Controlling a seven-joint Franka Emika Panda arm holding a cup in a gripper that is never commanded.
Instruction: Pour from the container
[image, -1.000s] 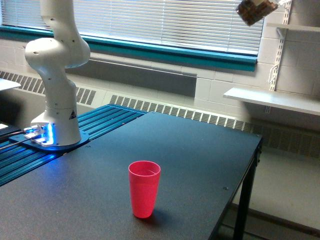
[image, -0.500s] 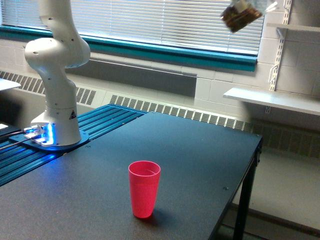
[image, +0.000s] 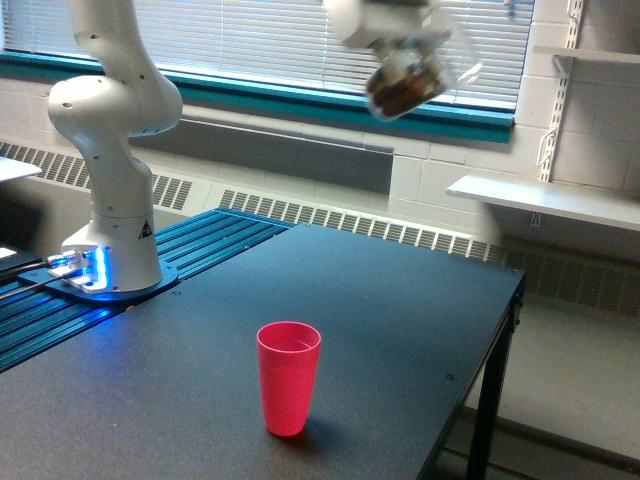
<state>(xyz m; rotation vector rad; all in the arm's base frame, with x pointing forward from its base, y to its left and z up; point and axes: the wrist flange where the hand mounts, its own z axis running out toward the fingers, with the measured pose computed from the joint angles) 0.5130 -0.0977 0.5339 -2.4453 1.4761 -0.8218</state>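
We see the white Franka arm's gripper (image: 400, 45) at the top of the exterior view, motion-blurred. It carries the small clear rounded container (image: 408, 82), which holds a dark brown filling. The container is tilted and hangs high in the air, in front of the window blinds (image: 260, 45), well above the tabletop and up and toward the exterior view's right of the red cup. Jaws look wrapped around the container's upper part, but blur keeps us from reading the exact contact; we take them as holding it.

The opaque red plastic cup (image: 289, 377) stands upright on the dark grey tabletop (image: 380, 300), near the front edge, apart from everything else. We cannot make out any contents in it from this angle.

The arm's white base column (image: 115, 170) sits at the exterior view's left on a round plate, with blue lights glowing at its foot, mounted on a blue ribbed metal deck (image: 215, 235) that runs just beside the tabletop.

Behind: a teal window sill (image: 330, 105) under the blinds, a radiator grille along the wall, and white wall shelves (image: 545, 200) on the exterior view's right.

No stream or falling material is visible between the container and the red cup.
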